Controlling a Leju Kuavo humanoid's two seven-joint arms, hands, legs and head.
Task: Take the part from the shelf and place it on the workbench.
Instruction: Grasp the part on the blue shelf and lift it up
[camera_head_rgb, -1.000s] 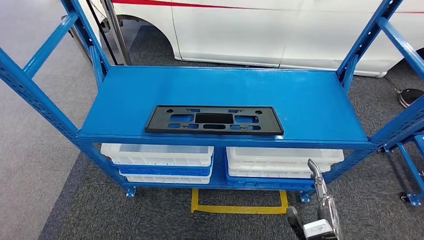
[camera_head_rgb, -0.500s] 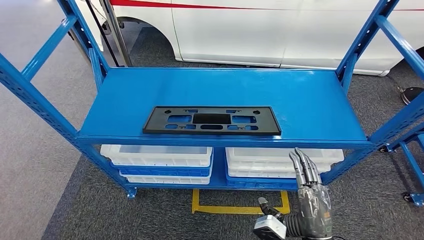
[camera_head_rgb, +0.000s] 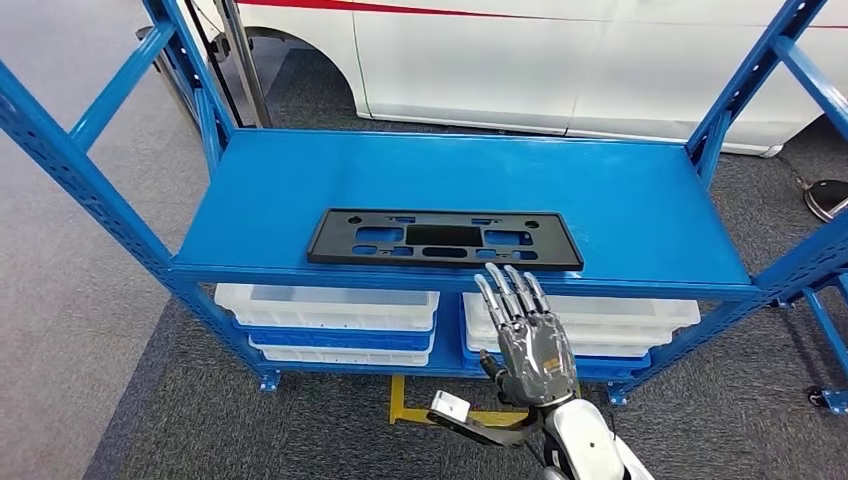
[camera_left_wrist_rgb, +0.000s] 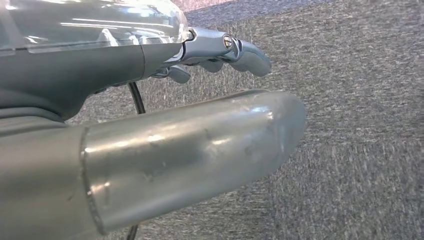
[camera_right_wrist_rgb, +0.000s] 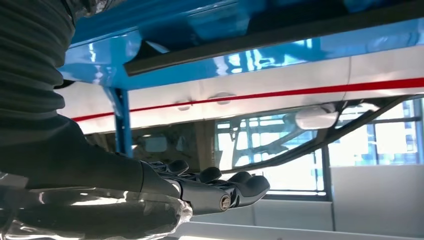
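Since the frame 0.5 s ago the right hand (camera_head_rgb: 530, 340) had dropped a little and moved forward and left, from beside the shelf's front-right corner to just in front of the shelf (camera_head_rgb: 640, 215) edge; the camera also shifted a bit, so the whole scene sat slightly further right. The hand was up w/ fingers (camera_head_rgb: 510, 295) straight and slightly spread, palm away from the camera, holding nothing. Fingertips reached the front lip, just below the part's right half, not touching the part.

The part (camera_head_rgb: 445, 239), a flat black rectangular plate w/ cutouts, lay flat on the blue top deck near the front edge, roughly centred.

Under the deck were two stacks of shallow bins, white and blue alternating: left stack (camera_head_rgb: 325, 305) and right stack (camera_head_rgb: 620, 315), the hand overlapping the right one's near corner. Top left bin looked empty; the others were mostly hidden by the deck and by each other, so contents: can't tell.

Left hand (camera_left_wrist_rgb: 220, 50), in the left wrist view, hung over grey carpet (camera_left_wrist_rgb: 360, 100), fingers extended w/ tips bent a little, nothing in it.

In the right wrist view the right hand (camera_right_wrist_rgb: 220, 192) showed the same flat, empty pose near the blue frame.

Behind the shelf was a white car (camera_head_rgb: 560, 60) w/ a red stripe. Yellow tape (camera_head_rgb: 400, 400) marked the floor under the shelf.
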